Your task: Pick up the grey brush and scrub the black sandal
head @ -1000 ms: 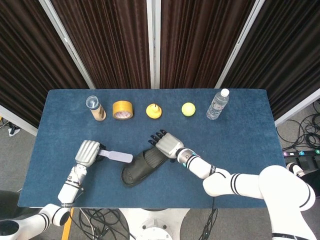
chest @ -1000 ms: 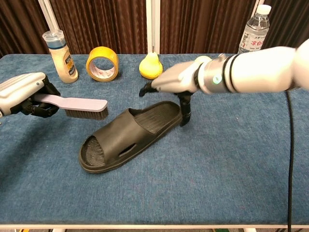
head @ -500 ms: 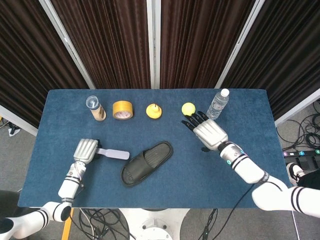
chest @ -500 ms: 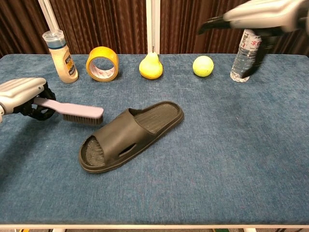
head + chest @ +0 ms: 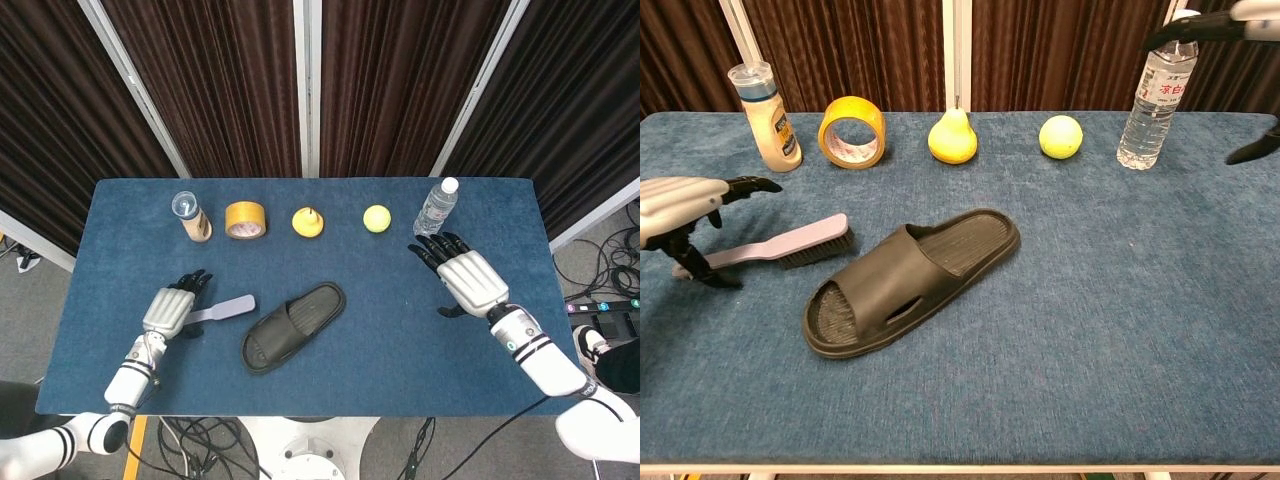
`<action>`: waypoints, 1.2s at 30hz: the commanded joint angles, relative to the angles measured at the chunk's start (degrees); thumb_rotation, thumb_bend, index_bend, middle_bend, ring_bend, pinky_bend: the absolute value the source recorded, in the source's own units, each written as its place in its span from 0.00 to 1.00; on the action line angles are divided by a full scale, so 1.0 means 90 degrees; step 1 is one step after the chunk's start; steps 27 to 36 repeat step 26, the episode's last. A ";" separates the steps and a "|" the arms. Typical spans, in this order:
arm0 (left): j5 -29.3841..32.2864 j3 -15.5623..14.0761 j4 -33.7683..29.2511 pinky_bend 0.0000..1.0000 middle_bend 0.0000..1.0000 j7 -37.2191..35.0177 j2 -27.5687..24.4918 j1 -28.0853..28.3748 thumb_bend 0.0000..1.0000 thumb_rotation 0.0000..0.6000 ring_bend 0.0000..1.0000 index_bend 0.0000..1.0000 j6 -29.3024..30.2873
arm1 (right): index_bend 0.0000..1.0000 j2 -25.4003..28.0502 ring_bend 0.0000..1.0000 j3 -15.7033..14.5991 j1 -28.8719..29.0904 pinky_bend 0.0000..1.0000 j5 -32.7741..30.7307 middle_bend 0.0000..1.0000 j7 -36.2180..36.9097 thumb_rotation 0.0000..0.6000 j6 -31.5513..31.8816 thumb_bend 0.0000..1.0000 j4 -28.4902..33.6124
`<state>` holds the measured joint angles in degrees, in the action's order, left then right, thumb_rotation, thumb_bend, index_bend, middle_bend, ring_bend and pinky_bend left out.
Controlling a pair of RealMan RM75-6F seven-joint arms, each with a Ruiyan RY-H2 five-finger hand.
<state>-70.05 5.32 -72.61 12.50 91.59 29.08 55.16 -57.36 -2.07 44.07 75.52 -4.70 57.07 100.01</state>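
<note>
The black sandal (image 5: 293,325) (image 5: 908,279) lies on its sole at the middle of the blue table, toe toward the front left. The grey brush (image 5: 222,309) (image 5: 780,246) lies flat on the cloth just left of the sandal, bristles toward it. My left hand (image 5: 172,309) (image 5: 682,205) hovers over the brush handle's end with its fingers spread and holds nothing. My right hand (image 5: 465,277) (image 5: 1230,40) is far to the right, near the water bottle, fingers apart and empty; the chest view shows only its fingertips at the frame's edge.
Along the back stand a tan bottle (image 5: 190,217) (image 5: 765,116), a yellow tape roll (image 5: 245,219) (image 5: 852,132), a yellow pear (image 5: 307,221) (image 5: 952,136), a yellow-green ball (image 5: 376,218) (image 5: 1060,136) and a water bottle (image 5: 435,209) (image 5: 1155,95).
My left hand has let go of the brush, which now lies on the table, and spread its fingers. My right hand has moved away from the sandal to the right.
</note>
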 commanded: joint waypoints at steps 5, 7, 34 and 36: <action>-0.0288 -0.0090 -0.0704 0.29 0.10 -0.0767 -0.0727 -0.0200 0.15 0.87 0.08 0.07 0.0149 | 0.00 0.0255 0.00 -0.0056 -0.0573 0.00 0.0307 0.00 0.0374 1.00 0.0451 0.01 -0.0037; -0.0347 -0.0073 -0.0992 0.29 0.10 -0.1160 -0.1104 -0.0377 0.14 0.95 0.08 0.07 0.0368 | 0.00 0.0346 0.00 -0.0090 -0.0848 0.00 0.0340 0.00 0.0512 1.00 0.0710 0.02 -0.0035; -0.0271 -0.0540 -0.2034 0.28 0.18 -0.0719 -0.2454 -0.2631 0.14 1.00 0.13 0.21 0.3385 | 0.01 -0.0330 0.00 -0.0416 -0.3539 0.01 0.0795 0.10 0.1357 1.00 0.3349 0.08 -0.1009; -0.0271 -0.0540 -0.2034 0.28 0.18 -0.0719 -0.2454 -0.2631 0.14 1.00 0.13 0.21 0.3385 | 0.01 -0.0330 0.00 -0.0416 -0.3539 0.01 0.0795 0.10 0.1357 1.00 0.3349 0.08 -0.1009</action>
